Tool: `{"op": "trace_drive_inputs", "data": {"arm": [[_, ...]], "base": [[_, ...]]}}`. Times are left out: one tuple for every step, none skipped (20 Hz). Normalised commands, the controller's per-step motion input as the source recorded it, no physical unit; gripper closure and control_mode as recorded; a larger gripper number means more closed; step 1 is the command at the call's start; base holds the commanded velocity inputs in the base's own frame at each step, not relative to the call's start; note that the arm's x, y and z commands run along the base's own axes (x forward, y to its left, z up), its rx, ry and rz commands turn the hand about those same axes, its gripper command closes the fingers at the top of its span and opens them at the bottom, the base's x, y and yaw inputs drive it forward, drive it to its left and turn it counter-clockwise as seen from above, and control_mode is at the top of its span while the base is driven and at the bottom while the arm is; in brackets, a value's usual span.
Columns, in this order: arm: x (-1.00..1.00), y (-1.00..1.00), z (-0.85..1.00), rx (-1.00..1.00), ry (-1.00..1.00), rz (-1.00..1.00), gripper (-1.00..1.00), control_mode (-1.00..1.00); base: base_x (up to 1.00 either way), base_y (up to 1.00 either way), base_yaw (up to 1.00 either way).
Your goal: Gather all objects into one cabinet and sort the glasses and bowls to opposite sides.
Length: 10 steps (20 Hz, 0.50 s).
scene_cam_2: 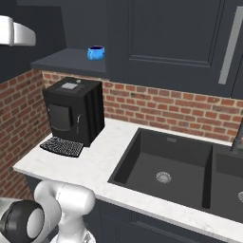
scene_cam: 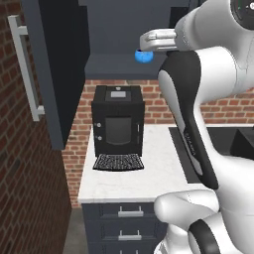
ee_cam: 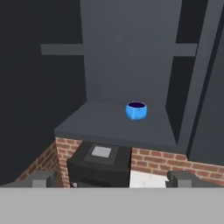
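The tool [ee_cam: 112, 178] stands fully spread, its two dark fingertips [ee_cam: 43, 178] wide apart at the bottom of the hand view, with nothing between them and nothing held. Straight ahead of the tool and a little above its tips sits a small glossy blue vessel [ee_cam: 136, 110] with a dark inside, upright on the floor of the open dark-grey wall cabinet [ee_cam: 109, 122]; it rests slightly right of the tool's centre line, well apart from the tips. The same blue vessel [scene_cam_2: 96, 52] shows in the right base view on that cabinet floor, and in the left base view it [scene_cam: 144, 56] peeks out just below the white hand.

Above the vessel, a shelf [ee_cam: 61, 49] crosses the cabinet's back wall. To the tool's left, in the left base view, the cabinet's door [scene_cam: 54, 74] hangs swung open, with its pale bar handle [scene_cam: 27, 69] upright.

Below the tool, under the cabinet floor, a black coffee machine [scene_cam: 118, 124] stands on the white marbled surface [scene_cam: 139, 173] against a red brick wall [scene_cam_2: 161, 107]. Farther to the tool's right, a dark sink [scene_cam_2: 166, 171] is set into the surface.

No brand, label or writing can be read anywhere; the machine's pale top panel is too small to tell.
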Motion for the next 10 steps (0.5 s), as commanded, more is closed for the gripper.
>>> {"op": "trace_drive_inputs", "data": {"arm": [[0.00, 0.00, 0.00, 0.00, 0.00, 0.00, -1.00, -1.00], [0.19, 0.00, -0.01, 0.00, 0.00, 0.00, -1.00, -1.00], [0.33, 0.00, -0.17, 0.00, 0.00, 0.00, -1.00, -1.00], [0.71, 0.00, -0.19, 0.00, 0.02, -0.02, -1.00, -1.00], [0.81, -0.02, -0.17, 0.00, 0.03, -0.06, -1.00, -1.00], [0.99, -0.09, -0.13, 0.00, 0.03, -0.06, -1.00, -1.00], [1.00, -0.09, -0.13, 0.00, 0.03, -0.07, -1.00, -1.00], [1.00, -0.09, -0.13, 0.00, 0.04, -0.05, -1.00, -1.00], [1.00, -0.09, -0.05, 0.00, 0.03, -0.05, -1.00, -1.00], [0.95, -0.05, 0.00, 0.00, 0.03, -0.04, -1.00, -1.00]], "base": [[0.00, 0.00, 0.00], [0.00, 0.00, 0.00], [0.00, 0.00, 0.00], [0.00, 0.00, 0.00], [0.00, 0.00, 0.00], [0.00, 0.00, 0.00], [0.00, 0.00, 0.00], [0.00, 0.00, 0.00], [0.00, 0.00, 0.00], [0.00, 0.00, 0.00]]}}
